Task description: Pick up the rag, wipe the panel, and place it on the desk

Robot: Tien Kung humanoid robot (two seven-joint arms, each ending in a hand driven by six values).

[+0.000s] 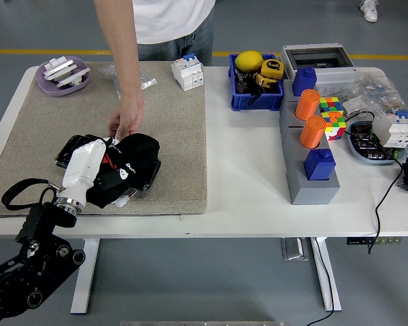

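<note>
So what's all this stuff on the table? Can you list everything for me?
rag: 1, black, on the mat under the robot's left hand
panel: 1, black, mostly under the rag
mat: 1, beige, left half of the table
purple dish: 1, mat's far left corner, white parts in it
circuit breaker: 1, white, mat's far edge
blue bin: 1, far centre, holding a yellow tape measure and other tools
grey blocks: stepped stack, right of centre, carrying 2 orange cylinders and 2 blue blocks
puzzle cube: 1, multicoloured, beside the cylinders
grey box: 1, far right
table: 1, white
person's hand: 1, resting by the rag
left hand: 1, white, gripping the rag
</note>
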